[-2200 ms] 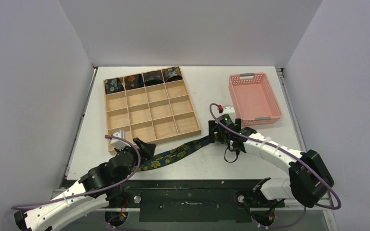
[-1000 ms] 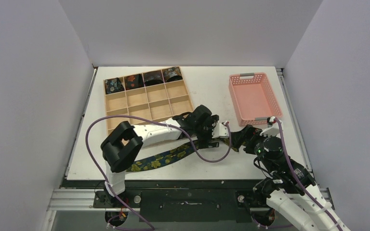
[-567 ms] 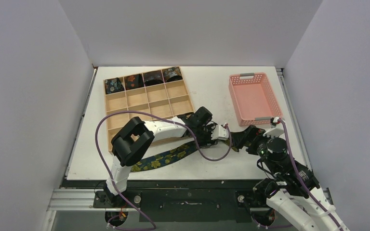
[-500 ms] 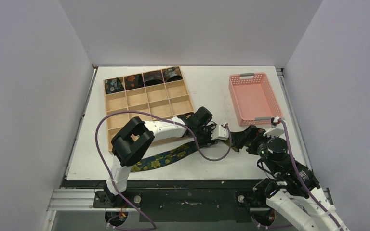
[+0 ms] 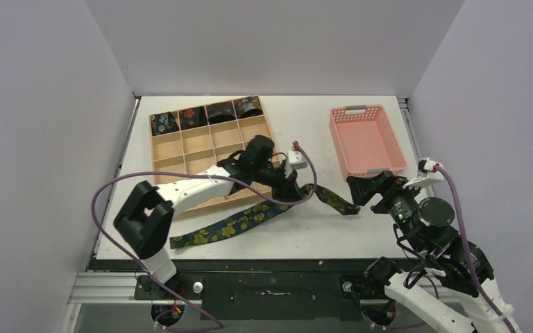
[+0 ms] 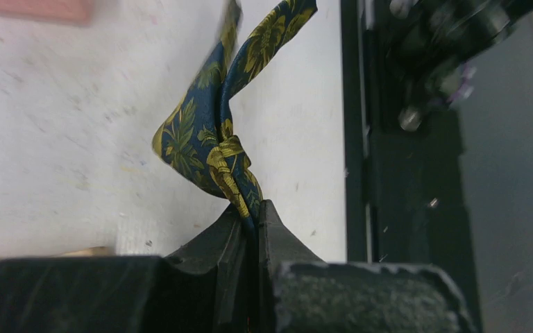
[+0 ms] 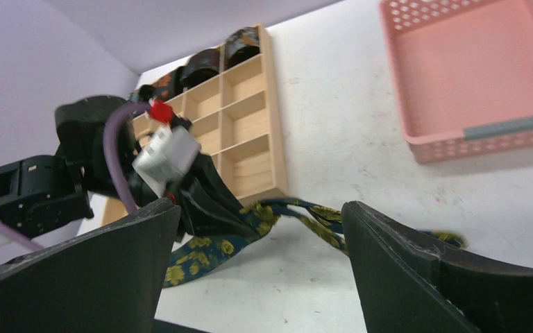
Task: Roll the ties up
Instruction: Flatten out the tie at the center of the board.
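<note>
While left jaws pinch it | tie [image 5: 229, 225] runs near-left to right

The tool [image 6: 255, 211] fills the lower edge of the view, its two dark fingers pressed together with a fold of the tie [image 6: 208, 139] pinched between their tips. Ahead of the tool the navy fabric with yellow leaf print bunches into a twisted crease, bulges out to the tool's left, then runs on in two layers away from it and out of view. Under it lies the scuffed white bench [image 6: 62, 125]. To the tool's right runs a black rail [image 6: 402, 180], blurred. Far ahead on the left shows a pink strip [image 6: 31, 8].
</note>
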`<state>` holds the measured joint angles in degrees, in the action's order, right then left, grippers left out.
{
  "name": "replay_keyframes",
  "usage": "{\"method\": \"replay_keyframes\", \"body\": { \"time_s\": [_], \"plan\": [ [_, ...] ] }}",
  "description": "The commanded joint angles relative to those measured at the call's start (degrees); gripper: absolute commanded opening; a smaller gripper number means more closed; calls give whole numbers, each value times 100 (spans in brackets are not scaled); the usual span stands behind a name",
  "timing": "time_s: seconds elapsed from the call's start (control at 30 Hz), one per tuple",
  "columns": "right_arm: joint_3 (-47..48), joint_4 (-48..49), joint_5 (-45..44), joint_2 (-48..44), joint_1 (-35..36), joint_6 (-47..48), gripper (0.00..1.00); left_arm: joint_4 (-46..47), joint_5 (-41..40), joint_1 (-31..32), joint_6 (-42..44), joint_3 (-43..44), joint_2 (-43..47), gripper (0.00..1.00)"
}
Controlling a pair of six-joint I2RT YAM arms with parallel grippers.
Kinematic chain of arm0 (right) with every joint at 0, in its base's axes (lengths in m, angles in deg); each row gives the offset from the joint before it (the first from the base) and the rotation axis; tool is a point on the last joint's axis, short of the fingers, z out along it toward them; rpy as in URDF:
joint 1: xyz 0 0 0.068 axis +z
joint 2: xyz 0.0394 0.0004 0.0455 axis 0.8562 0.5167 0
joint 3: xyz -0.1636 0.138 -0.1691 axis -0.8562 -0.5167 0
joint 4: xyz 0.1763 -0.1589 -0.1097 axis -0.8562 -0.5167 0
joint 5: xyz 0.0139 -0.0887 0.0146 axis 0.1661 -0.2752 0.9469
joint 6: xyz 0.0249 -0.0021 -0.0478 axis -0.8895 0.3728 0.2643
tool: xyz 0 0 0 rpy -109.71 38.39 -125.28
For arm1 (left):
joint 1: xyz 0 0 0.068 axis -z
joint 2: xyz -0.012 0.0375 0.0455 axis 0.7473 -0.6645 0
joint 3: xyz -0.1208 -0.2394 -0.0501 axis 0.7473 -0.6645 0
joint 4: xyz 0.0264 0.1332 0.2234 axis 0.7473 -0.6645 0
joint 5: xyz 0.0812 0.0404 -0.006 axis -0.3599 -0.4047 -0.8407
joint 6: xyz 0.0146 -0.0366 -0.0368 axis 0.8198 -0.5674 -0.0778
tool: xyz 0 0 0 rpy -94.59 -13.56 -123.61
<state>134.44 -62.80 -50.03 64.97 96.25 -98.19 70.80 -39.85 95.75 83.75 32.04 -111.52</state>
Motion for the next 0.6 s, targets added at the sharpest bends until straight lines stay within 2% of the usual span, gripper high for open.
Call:
{"method": "replay_keyframes", "body": {
  "time_s": [0.0,0.13,0.17,0.23,0.4,0.57],
  "plan": [
    [648,519,844,541,361,477,90,2916,1520,-652,-3481,-909,1199,0],
    [804,1091,2396,880,520,563,90,5301,1518,-1198,-6262,-1685,1667,0],
    [655,1290,2759,906,516,434,90,5933,1526,-1283,-7206,-1838,1661,0],
    [236,1796,3227,884,525,50,90,7041,1486,-1354,-8311,-1976,1603,0],
    [-1090,3298,3497,679,525,-1217,91,8339,903,-1327,-9756,-2391,1605,0],
    [-1734,4087,2977,602,528,-2055,92,9151,415,-1181,-10006,-2692,1677,0]
  ]
}}
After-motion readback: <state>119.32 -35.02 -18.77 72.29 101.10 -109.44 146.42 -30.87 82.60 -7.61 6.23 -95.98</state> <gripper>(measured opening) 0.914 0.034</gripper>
